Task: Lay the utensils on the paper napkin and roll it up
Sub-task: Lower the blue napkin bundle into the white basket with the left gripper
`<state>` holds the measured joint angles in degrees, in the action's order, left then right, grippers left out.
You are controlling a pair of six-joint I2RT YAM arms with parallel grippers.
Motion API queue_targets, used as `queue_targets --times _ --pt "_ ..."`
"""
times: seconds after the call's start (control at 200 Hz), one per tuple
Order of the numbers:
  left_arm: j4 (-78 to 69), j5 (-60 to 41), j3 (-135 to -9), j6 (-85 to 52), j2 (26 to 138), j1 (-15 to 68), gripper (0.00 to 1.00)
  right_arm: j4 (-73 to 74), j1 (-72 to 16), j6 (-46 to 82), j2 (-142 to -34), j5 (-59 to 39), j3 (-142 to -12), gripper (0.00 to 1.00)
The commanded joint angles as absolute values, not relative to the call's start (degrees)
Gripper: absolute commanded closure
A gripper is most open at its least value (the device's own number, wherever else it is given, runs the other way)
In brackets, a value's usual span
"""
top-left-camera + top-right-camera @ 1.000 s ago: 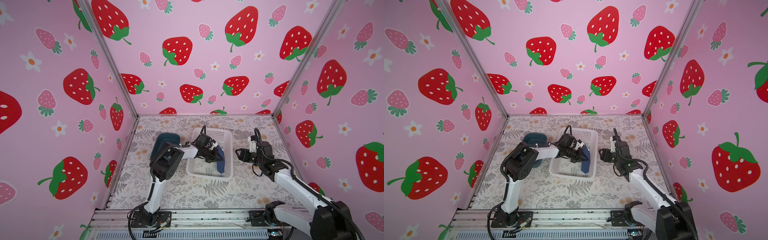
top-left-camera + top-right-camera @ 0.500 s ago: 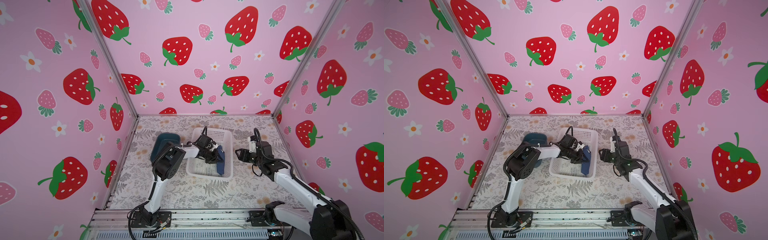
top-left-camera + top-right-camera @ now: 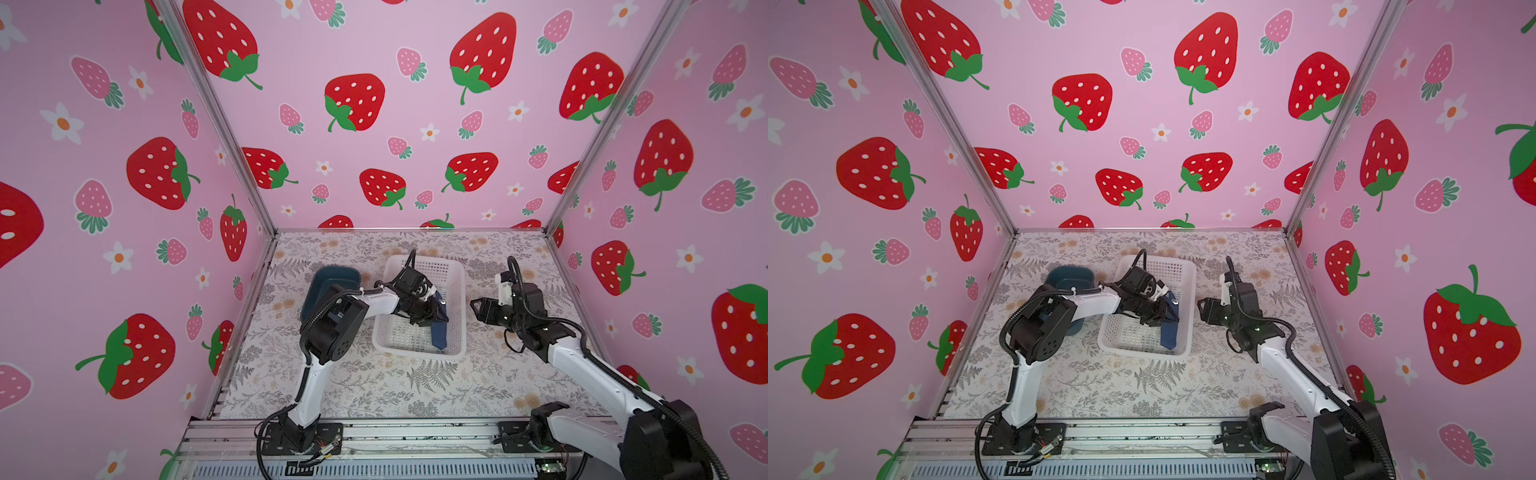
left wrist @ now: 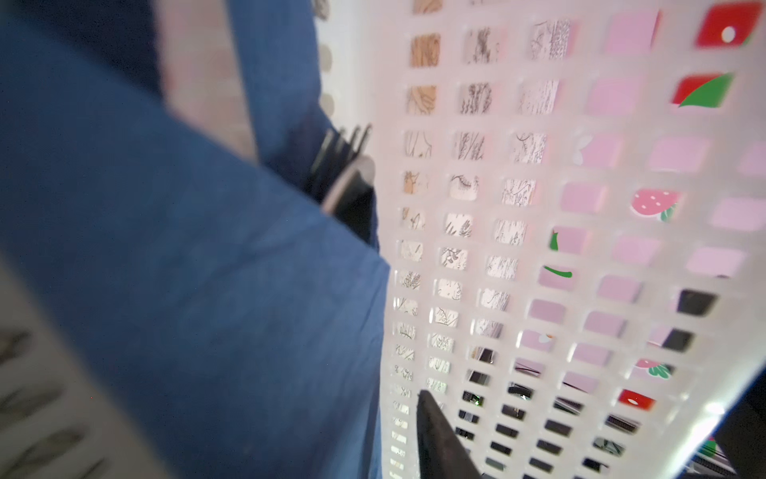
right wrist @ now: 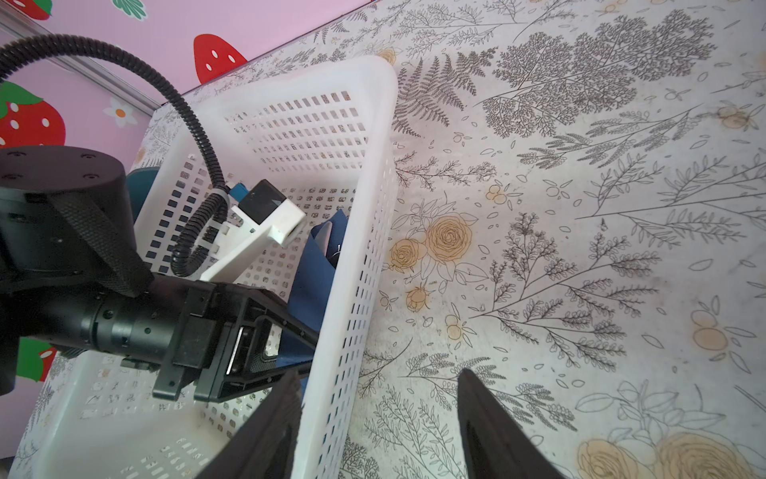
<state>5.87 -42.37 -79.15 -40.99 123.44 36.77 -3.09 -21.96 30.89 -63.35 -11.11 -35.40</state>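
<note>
- Navy paper napkin (image 3: 438,330) lies in the white basket (image 3: 415,354), a long narrow bundle along the wall nearest the right arm (image 3: 582,365). The teal tub (image 3: 332,276) sits on the basket's other side.
- Of the utensils (image 4: 338,157) we see only dark tines & a pale edge poking from the wrap's open end in the left wrist view, so they're inside the paper. The wrap looks loose, w/ a flap standing off.
- Left jaws reach down into the basket & stand partly apart either side of the bundle. The dark finger (image 4: 435,435) shows a sliver of basket btwn itself & the paper. The other side is blurred, so we can't tell if it touches.
- Right jaws hang wide & empty outside the basket, just beside its wall, over the floral surface (image 3: 415,386).
- Our read: rolling isn't done yet, & the step in hand is opening the left jaws for a new hold to keep folding the napkin.
- To do that well, we want the left jaws on both sides of the loose paper before they close.
- Then we'd fold the paper on over the utensils, no sudden tug; the loose flap could snag & unroll.
- We'd mind the mesh wall too: the fingers are close, & a tip caught in a hole would drag the basket.
- Right arm is best kept off, as there's nothing for it to hold.
</note>
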Motion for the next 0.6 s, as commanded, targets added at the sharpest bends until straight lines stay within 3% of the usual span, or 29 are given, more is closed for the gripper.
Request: queue_targets --times 0.0,0.31,0.43,0.595 --pt "11.44 -37.53 -80.53 -39.4 123.13 36.9 0.57 -5.12 -21.62 28.87 -62.21 -10.58 -37.64 0.38" --pt "17.53 -34.75 -82.87 -36.18 122.27 37.09 0.34 -6.28 -21.54 28.04 -61.68 -10.35 -38.58 0.37" --pt "18.41 -33.12 -82.71 -35.69 121.66 37.09 0.33 -6.24 -21.53 28.12 -61.83 -10.61 -38.76 0.37" --pt "20.53 -32.51 -83.64 -34.15 121.12 37.16 0.24 -6.24 -21.53 28.04 -61.99 -10.79 -38.84 0.37"
